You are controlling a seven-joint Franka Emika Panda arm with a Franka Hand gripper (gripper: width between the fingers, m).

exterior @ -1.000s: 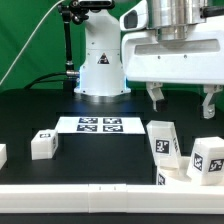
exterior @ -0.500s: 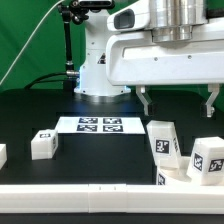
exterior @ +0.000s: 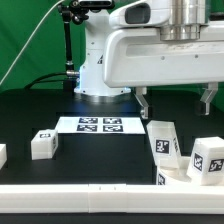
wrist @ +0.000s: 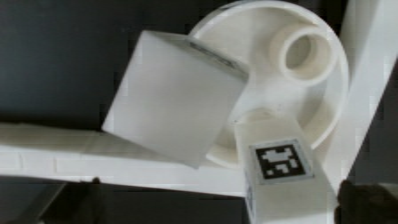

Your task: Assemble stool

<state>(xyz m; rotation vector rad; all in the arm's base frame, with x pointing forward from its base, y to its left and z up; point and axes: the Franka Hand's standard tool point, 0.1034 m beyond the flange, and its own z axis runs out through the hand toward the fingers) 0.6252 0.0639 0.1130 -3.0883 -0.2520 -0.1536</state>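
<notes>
My gripper hangs open above the right-hand group of stool parts, holding nothing. Below it stand two white tagged legs, one upright and one nearer the exterior view's right edge. Another leg stands apart at the exterior view's left. In the wrist view the round seat with its hole lies flat. A plain-faced leg leans at its rim and a tagged leg stands beside it. My gripper shows only as dark fingertips at the frame's edge.
The marker board lies flat at the middle of the black table. A long white rail runs along the front edge, and shows too in the wrist view. The robot base stands behind. A further white block sits at the far left.
The hand has shifted a little toward the exterior view's left over the right-hand legs. The jaws stayed wide open and no parts moved.
</notes>
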